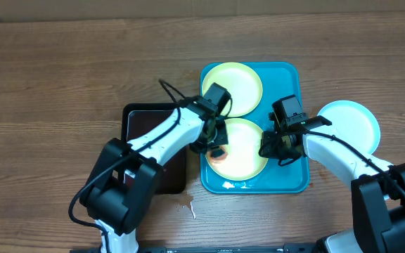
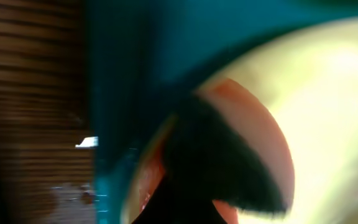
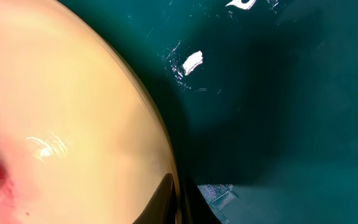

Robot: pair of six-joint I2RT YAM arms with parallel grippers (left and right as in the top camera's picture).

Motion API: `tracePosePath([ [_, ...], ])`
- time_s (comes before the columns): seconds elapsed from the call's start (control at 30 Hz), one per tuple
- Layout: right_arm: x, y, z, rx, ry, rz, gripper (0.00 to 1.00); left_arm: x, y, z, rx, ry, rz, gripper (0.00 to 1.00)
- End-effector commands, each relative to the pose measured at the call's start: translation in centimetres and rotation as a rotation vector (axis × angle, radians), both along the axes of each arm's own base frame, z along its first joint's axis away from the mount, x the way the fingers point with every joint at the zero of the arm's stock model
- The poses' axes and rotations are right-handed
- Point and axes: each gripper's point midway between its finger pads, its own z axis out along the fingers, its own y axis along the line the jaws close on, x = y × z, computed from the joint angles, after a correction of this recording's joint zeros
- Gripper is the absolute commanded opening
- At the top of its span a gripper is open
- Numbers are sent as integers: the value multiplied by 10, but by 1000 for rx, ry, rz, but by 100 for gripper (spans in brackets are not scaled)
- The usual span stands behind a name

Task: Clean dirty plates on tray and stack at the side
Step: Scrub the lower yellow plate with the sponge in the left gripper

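The turquoise tray point(image 1: 288, 176) holds two pale yellow-green plates, one at the back point(image 1: 234, 86) and one at the front point(image 1: 248, 151). My left gripper point(image 1: 216, 145) is shut on a dark sponge point(image 2: 216, 165) pressed on the front plate's left side, over a red-orange sauce smear point(image 2: 263, 134). My right gripper point(image 1: 273, 147) is shut on the front plate's right rim point(image 3: 73, 106), one finger above and one below point(image 3: 178, 202). The white, blue-rimmed plate point(image 1: 350, 125) lies on the table right of the tray. The left wrist view is blurred.
A black tray point(image 1: 143, 123) lies left of the turquoise tray, partly under my left arm. Wet spots and a white fleck point(image 3: 192, 62) are on the tray floor point(image 3: 278, 93). A small white scrap point(image 1: 192, 209) lies on the wooden table near the front.
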Motion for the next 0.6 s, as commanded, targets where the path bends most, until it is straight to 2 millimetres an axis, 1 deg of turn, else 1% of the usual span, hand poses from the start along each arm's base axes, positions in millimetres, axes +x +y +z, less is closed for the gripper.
tracePosePath([
  [0.0,-3,-3,-4,-19,12,2,4,23,26,-1,60,-35,117,4],
  [0.03,-3,-3,-4,-19,13,1,4,25,25,-2,49,-37,106,4],
  [0.07,-3,-3,-4,-20,12,1,4,27,20,-1,18,-45,64,4],
  [0.13,-3,-3,-4,-20,12,1,4,28,1,-1,-66,-58,-48,4],
  [0.2,-3,-3,-4,-20,12,1,4,22,-21,-4,-143,-53,-141,4],
  [0.27,-3,-3,-4,-20,15,2,4,12,-44,-7,-227,-34,-231,4],
  [0.33,-4,-4,-4,-21,18,2,4,2,-61,-10,-297,-3,-276,4],
  [0.43,-6,-4,-5,-24,26,2,4,-10,-78,-6,-406,51,-302,4],
  [0.5,-7,-4,-5,-25,28,2,4,-18,-86,0,-470,89,-314,4],
  [0.57,-7,-4,-5,-25,28,2,4,-26,-90,2,-490,117,-322,4],
])
